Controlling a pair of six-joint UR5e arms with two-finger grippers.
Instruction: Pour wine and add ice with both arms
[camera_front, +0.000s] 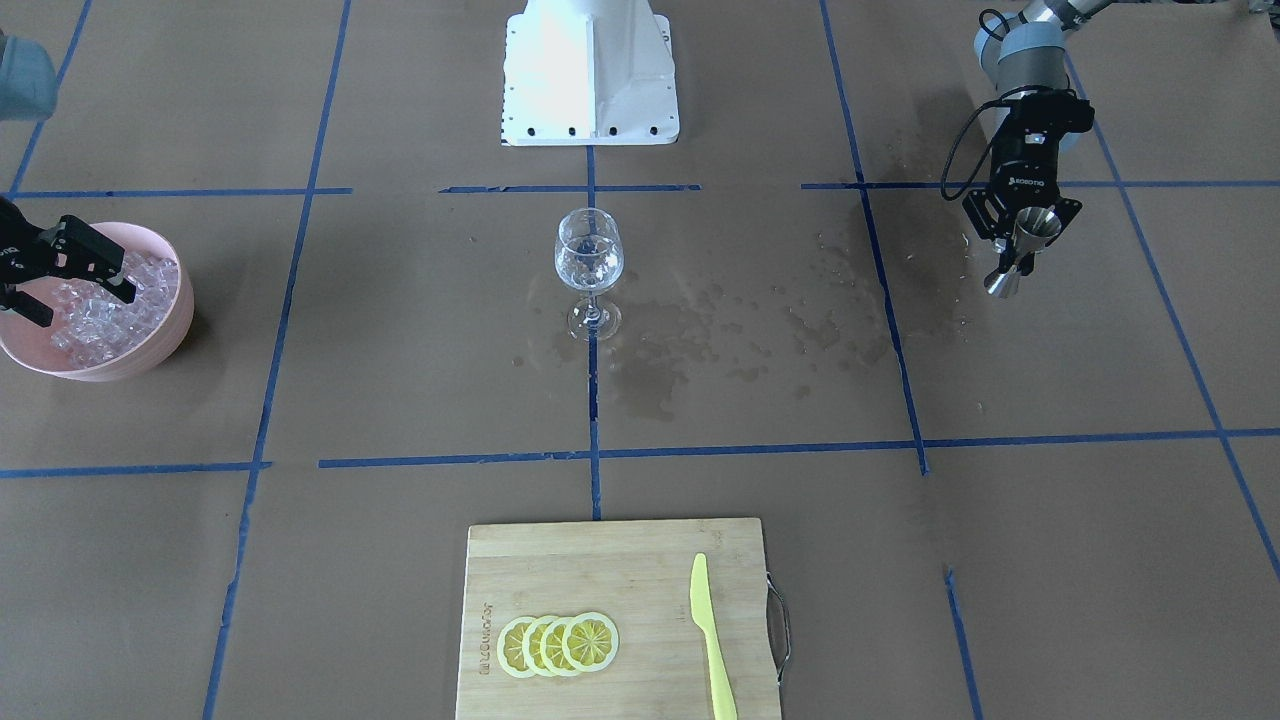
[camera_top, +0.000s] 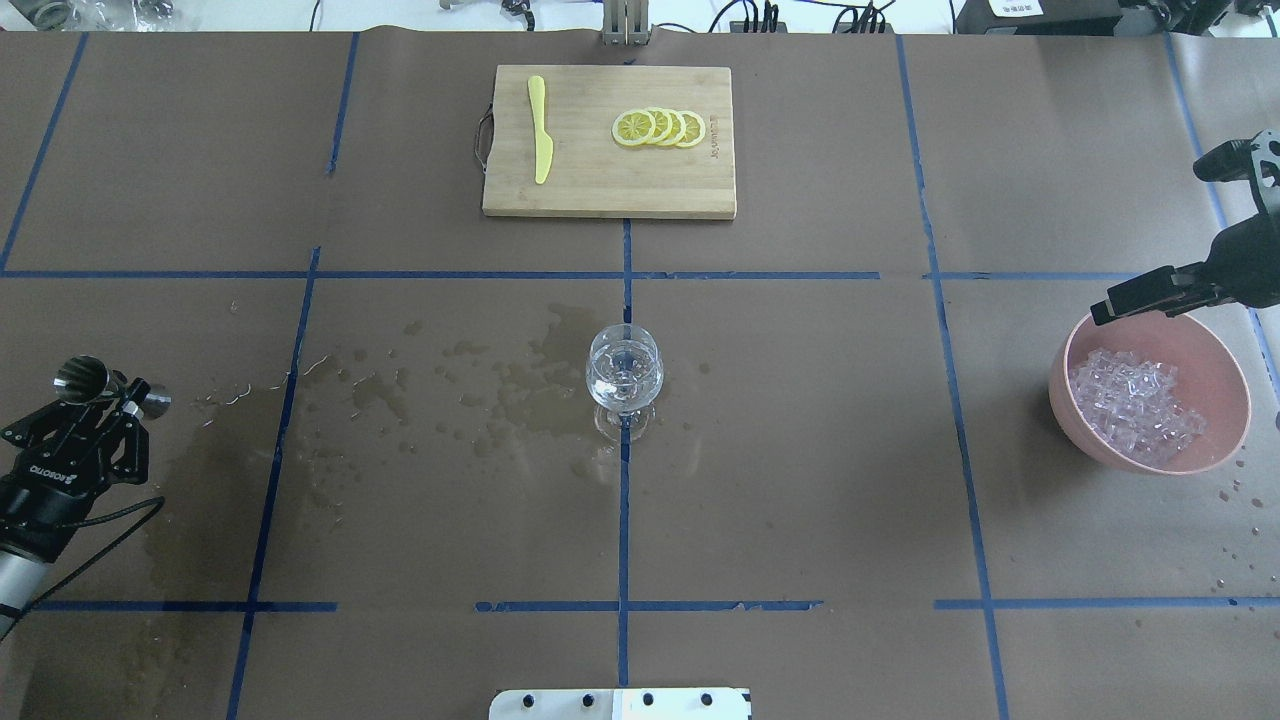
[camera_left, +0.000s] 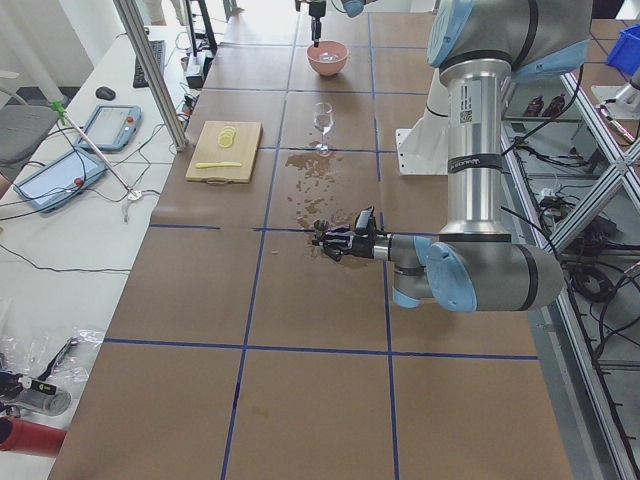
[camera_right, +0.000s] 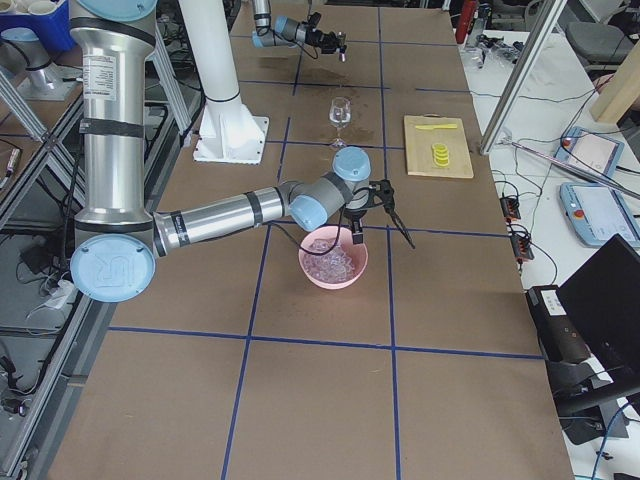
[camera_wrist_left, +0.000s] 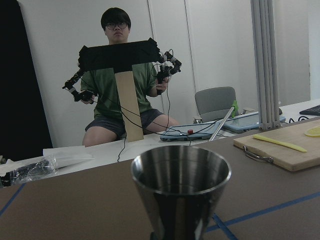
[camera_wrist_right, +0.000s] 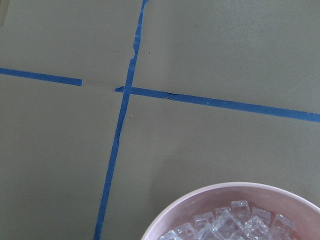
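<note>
Left hand grips jigger; right hand gapes above rim of bowl, ice within; spill beside glass

Wine: colourless, barely discernible, low in the upright glass at table centre. Ice: clear cubes heaped in the pink bowl, right side. Left gripper clamps a steel jigger, far left. Right gripper is spread above the ice.
</note>
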